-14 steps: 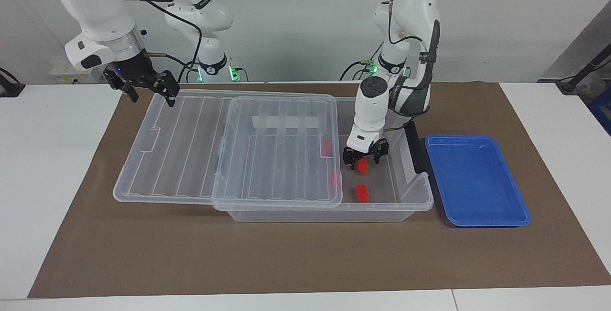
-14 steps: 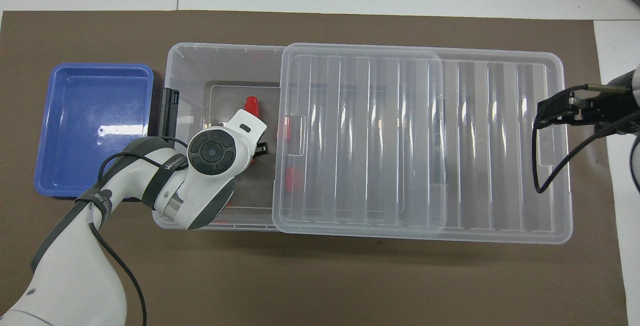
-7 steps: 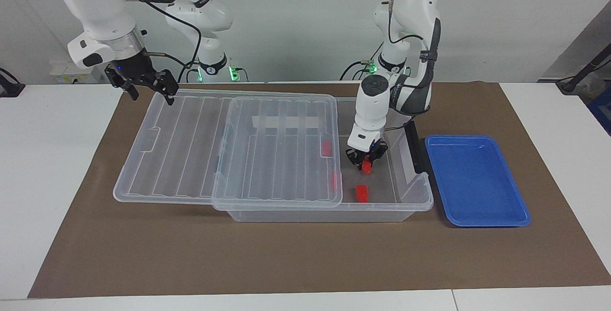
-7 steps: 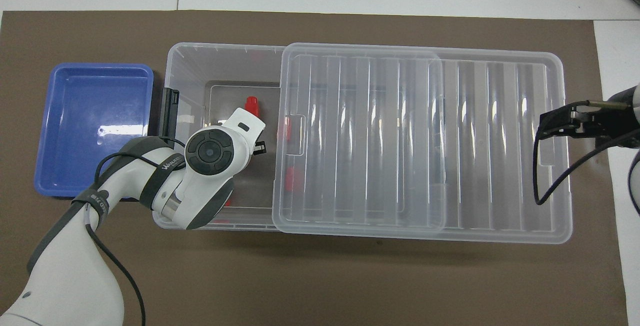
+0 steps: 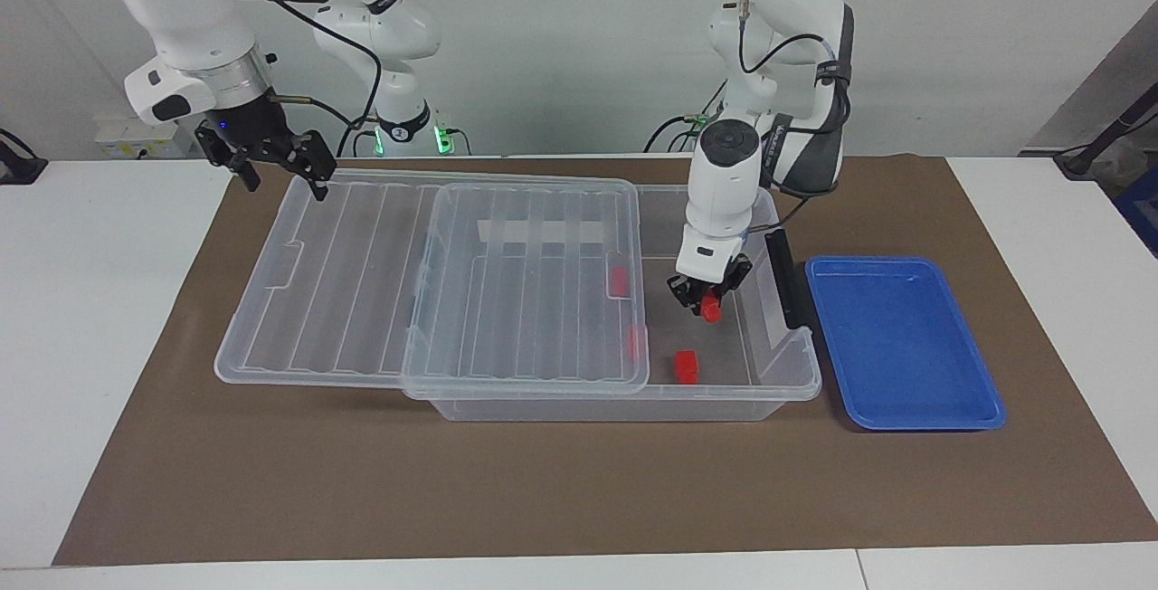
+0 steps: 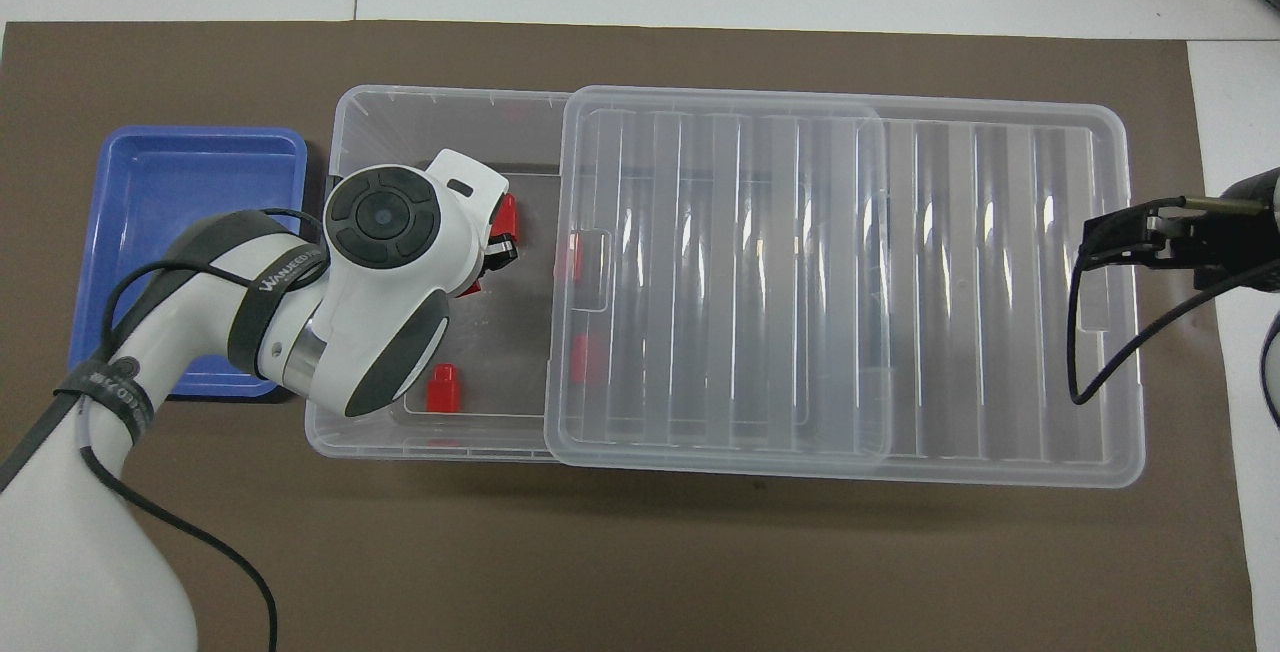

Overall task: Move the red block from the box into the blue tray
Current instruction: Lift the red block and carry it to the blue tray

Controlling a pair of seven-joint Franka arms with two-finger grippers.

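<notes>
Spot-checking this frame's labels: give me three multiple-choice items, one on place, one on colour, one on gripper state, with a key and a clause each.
1. Where is the left gripper?
A. over the open end of the box
B. over the blue tray
C. over the lid

2. What colour is the block in the left gripper?
A. blue
B. red
C. white

3. How is the right gripper?
A. shut on a block
B. shut on the lid's edge
C. open, holding nothing

Key:
1 A, it hangs inside the box's uncovered end.
2 B, the held red block matches the loose ones.
3 C, its fingertips stand apart over the lid's corner.
</notes>
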